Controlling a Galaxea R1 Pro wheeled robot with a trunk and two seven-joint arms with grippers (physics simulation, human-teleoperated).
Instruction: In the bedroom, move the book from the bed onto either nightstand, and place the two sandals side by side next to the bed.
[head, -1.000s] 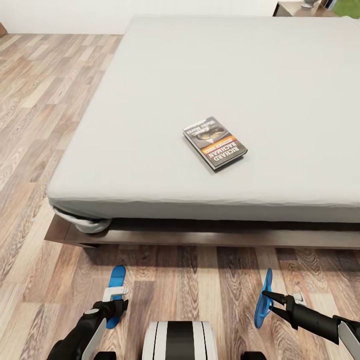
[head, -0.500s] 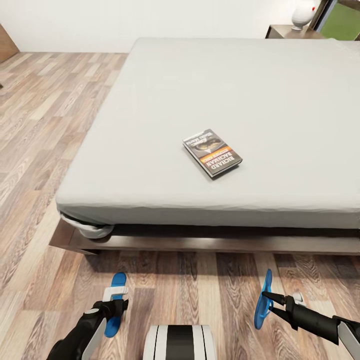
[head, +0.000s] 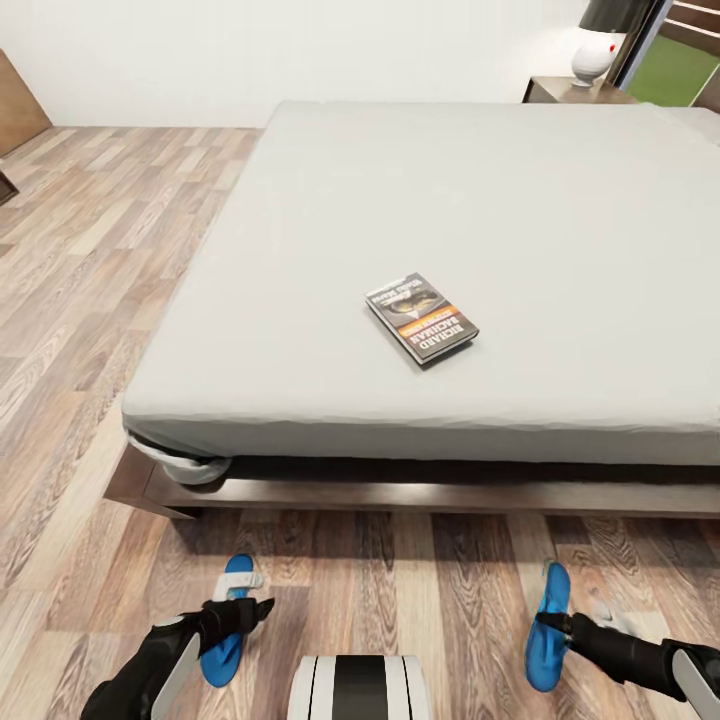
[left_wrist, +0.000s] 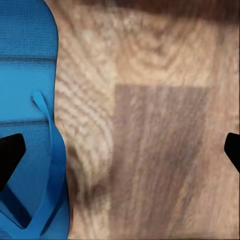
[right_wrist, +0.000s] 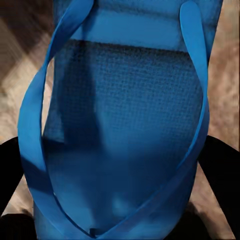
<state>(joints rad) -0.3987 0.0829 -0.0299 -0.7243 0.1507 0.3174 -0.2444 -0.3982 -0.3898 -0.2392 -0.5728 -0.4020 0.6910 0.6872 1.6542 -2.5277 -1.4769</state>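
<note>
The book (head: 421, 317), dark with an orange band, lies flat on the pale mattress of the bed (head: 300, 250) near its front edge. One blue sandal (head: 228, 620) rests on the wood floor in front of the bed. My left gripper (head: 248, 612) hangs open just over it, and in the left wrist view this sandal (left_wrist: 27, 125) lies under one fingertip. The other sandal (head: 548, 625) sits flat and low near the floor, my right gripper (head: 562, 626) shut across its width. Its straps (right_wrist: 120, 125) face the right wrist camera. A nightstand (head: 560, 91) stands past the bed's far right corner.
A white lamp (head: 590, 55) sits on the nightstand. The dark bed frame (head: 400, 495) juts out low at the front. Plank floor (head: 90, 300) stretches along the bed's left side. My white trunk (head: 360, 688) shows between the two sandals.
The head camera has tilted up, shifting the whole picture down. The right sandal has turned from standing on edge to lying flat, still in the right gripper. The left gripper has barely moved.
</note>
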